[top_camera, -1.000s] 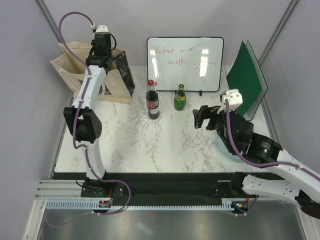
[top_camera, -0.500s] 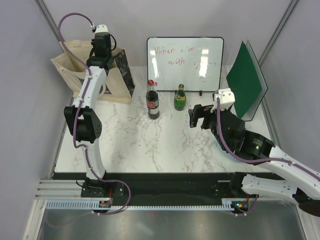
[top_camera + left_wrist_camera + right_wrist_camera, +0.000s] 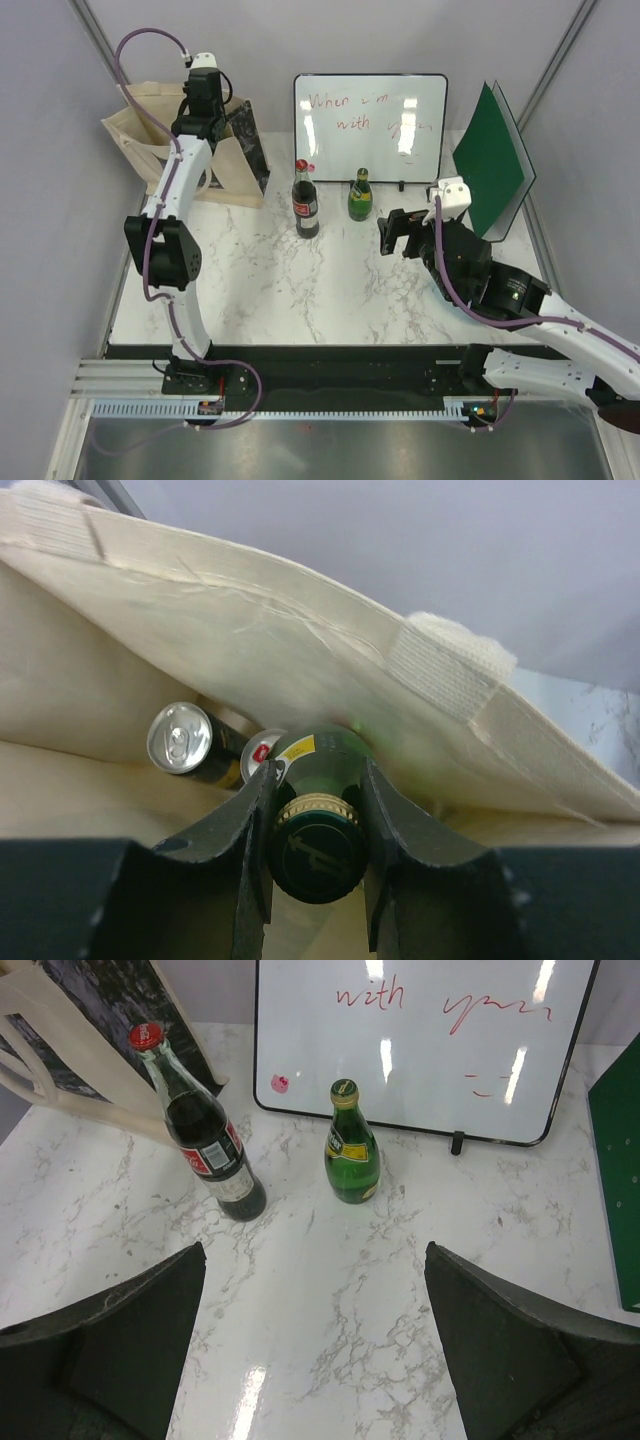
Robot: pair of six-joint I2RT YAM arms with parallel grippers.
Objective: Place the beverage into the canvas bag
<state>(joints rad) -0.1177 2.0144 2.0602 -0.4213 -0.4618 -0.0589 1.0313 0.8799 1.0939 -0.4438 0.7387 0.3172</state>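
Canvas bag (image 3: 300,630) interior: bottle (image 3: 318,852) between fingers (image 3: 250,825)

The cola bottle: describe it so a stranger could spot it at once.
Find the whiteboard at the back of the marble table. Two bottles stand before it; the cola bottle is the left one. It is taller, dark, red-capped; the green bottle beside it is squat.

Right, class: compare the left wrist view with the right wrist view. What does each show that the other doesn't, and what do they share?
Only the left wrist view: the left gripper clamping a capped green bottle beside a silver-topped can. Only the right wrist view: the open right gripper facing a cola bottle, a small green bottle and a whiteboard. Both: the canvas bag, inside in one, outside in the other.
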